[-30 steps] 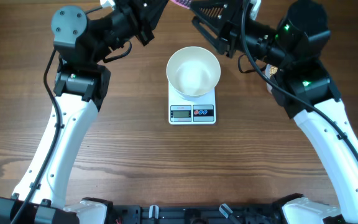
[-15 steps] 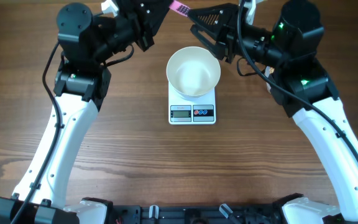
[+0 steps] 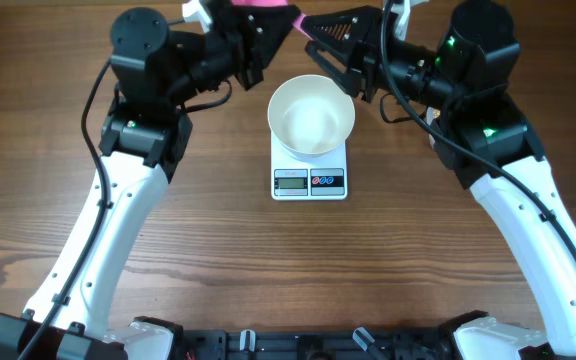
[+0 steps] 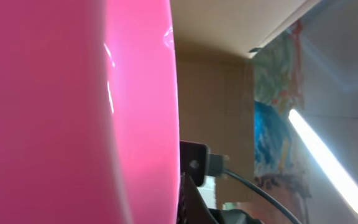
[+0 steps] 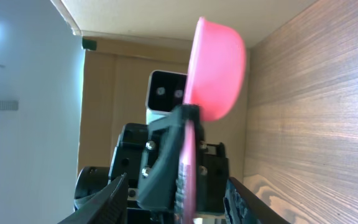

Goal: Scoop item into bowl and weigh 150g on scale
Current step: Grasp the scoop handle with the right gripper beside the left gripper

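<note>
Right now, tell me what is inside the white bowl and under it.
The bowl looks empty: no beans are visible inside. Under it sits the scale, and the bowl covers most of its platform.

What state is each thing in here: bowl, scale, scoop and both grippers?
bowl: upright on the scale, looks empty.
scale: carries the bowl; display too small to read.
scoop: held up by its handle; contents hidden.
left gripper: shut on the scoop.
right gripper: open, holding nothing.
</note>
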### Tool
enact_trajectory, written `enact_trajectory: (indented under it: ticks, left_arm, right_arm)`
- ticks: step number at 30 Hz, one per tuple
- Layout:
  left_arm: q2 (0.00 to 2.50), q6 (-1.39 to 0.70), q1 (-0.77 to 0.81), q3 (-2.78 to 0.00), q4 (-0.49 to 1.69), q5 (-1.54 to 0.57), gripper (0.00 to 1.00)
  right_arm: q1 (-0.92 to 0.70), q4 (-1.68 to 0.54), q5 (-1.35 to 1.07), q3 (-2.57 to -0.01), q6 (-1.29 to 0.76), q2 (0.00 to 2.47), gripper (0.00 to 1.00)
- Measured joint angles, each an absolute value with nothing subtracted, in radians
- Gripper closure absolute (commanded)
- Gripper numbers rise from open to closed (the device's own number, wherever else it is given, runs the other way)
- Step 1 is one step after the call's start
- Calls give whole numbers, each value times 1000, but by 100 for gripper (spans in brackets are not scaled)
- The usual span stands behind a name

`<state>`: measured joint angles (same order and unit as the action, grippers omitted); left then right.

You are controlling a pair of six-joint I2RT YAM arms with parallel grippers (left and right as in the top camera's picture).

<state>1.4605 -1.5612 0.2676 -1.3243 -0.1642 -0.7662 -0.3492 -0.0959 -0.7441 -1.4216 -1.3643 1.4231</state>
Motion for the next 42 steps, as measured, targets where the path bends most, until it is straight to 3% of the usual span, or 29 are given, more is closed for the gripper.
enact_trajectory:
  ticks: [9,42]
  left_arm:
    - [1460,-1527,268,-1324,-134,-756,96]
    - [1460,-1523,268,-1324,-134,-783,96]
  right_arm:
    - [-351,-106,-744,-1422,-1356,1423,66]
    - [-351,-126,-715,-1422,-1304,1423,74]
